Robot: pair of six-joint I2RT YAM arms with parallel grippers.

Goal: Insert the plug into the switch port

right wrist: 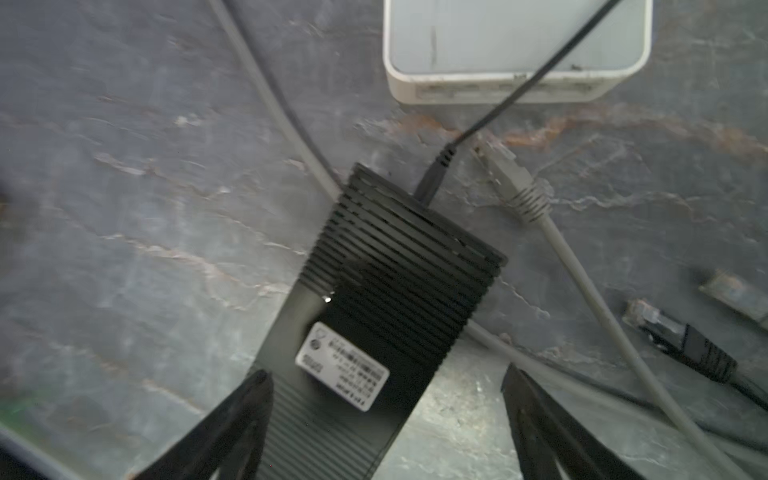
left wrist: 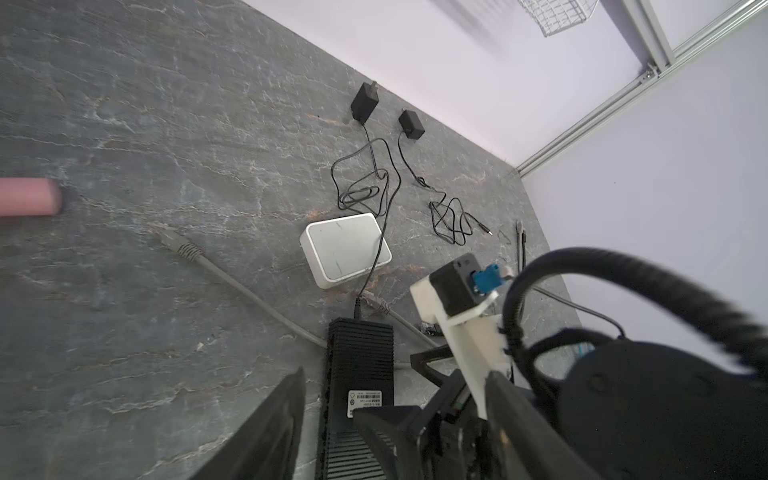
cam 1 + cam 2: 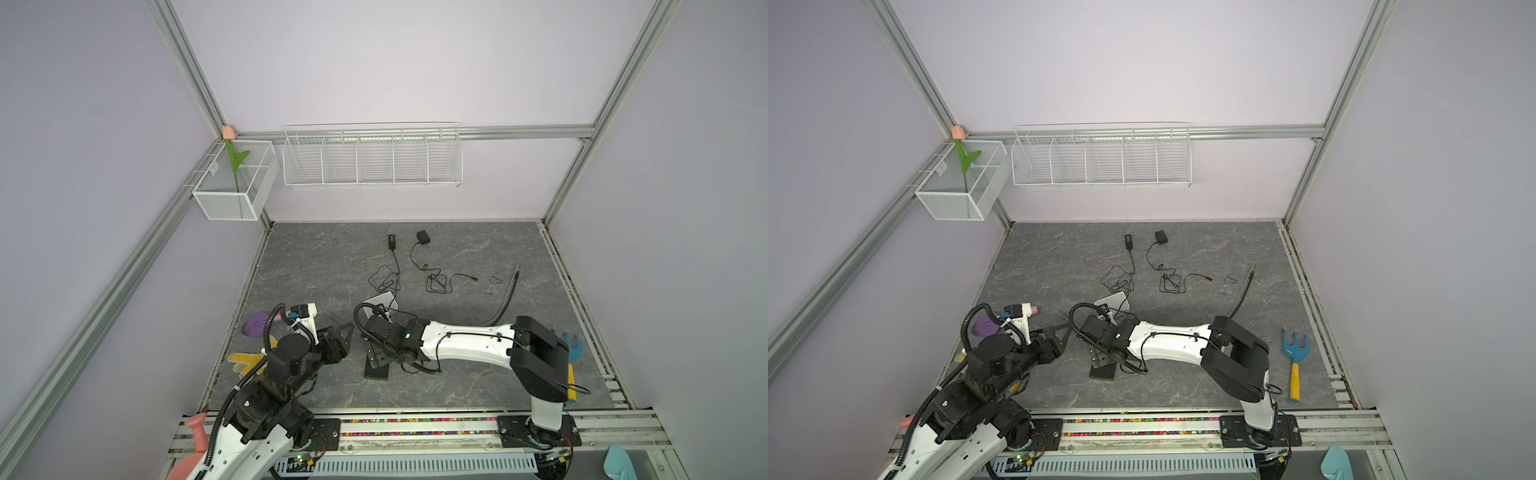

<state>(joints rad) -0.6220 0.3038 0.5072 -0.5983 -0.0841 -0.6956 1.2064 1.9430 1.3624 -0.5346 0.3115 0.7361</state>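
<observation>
The switch [image 1: 395, 286] is a black ribbed box with a white label, lying flat on the grey mat; it also shows as the switch [image 3: 376, 371]. A black barrel plug [image 1: 433, 178] on a thin black cord meets the switch's far end face, and its tip is hidden there. My right gripper [image 1: 386, 432] hangs open over the switch's near half, one finger on either side, touching nothing. My left gripper [image 2: 395, 432] is open and empty, off to the switch's left in both top views, left gripper [image 3: 345, 332].
A white box [image 1: 515, 50] lies just beyond the switch. A grey network connector [image 1: 515, 187] and a black one [image 1: 681, 336] lie beside it. Two black adapters [image 3: 391, 241] with coiled cords, a grey hose [image 3: 505, 299] and a blue rake [image 3: 1295, 349] are further off.
</observation>
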